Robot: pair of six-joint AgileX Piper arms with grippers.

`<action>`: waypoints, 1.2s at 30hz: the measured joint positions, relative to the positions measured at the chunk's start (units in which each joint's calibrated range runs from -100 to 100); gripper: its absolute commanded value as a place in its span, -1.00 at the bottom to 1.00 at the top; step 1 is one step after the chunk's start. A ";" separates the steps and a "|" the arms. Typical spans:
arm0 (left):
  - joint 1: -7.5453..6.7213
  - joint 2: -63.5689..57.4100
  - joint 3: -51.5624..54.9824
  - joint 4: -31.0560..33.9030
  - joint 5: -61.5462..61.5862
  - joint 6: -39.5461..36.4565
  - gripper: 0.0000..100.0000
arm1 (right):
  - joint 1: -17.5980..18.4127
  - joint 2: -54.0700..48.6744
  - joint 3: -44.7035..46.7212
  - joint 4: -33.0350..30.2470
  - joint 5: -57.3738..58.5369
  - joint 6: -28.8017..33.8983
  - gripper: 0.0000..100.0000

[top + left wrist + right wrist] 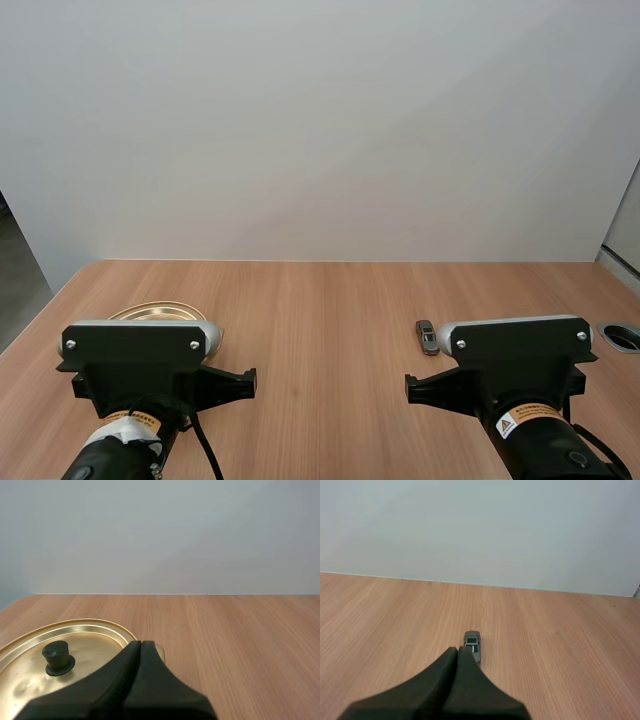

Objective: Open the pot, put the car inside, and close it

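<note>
A light wooden surface [320, 320] runs from the arms' bases out to a plain pale wall. On its left side sits the gold pot [160, 311], partly hidden in the high view behind the left arm's wrist. The pot's lid [90, 642] is on it, a shallow shiny disc with a raised rim.

The left hand [140, 647] is clenched on nothing, its two black fingers pressed together into one dark wedge. Its tip hangs at the right edge of the lid, to the right of the lid's middle.

The right hand [458, 652] is likewise clenched and empty, its fingers joined into a single wedge. It points straight at the car [472, 643], which lies on the bare surface just beyond the fingertips and slightly to their right. The tips do not touch the car.

The car is a small grey model, lengthwise to the right arm. In the high view it lies on the right side of the surface, well apart from the pot.

The lid's black knob [57, 656] stands upright at its centre, left of the left hand's wedge and apart from it.
</note>
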 measured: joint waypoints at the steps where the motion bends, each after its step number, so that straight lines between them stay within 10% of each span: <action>1: 0.00 0.00 0.00 0.00 0.00 0.00 -1.00 | 0.00 0.00 0.00 0.00 0.00 0.00 -1.00; 17: 0.00 0.00 0.00 0.13 0.00 0.00 -1.00 | 0.00 0.00 0.00 0.26 0.88 0.00 -1.00; 36: 0.00 0.00 -27.00 20.68 -1.63 5.72 -1.00 | 1.73 0.00 -24.63 -26.17 -3.32 0.30 -1.00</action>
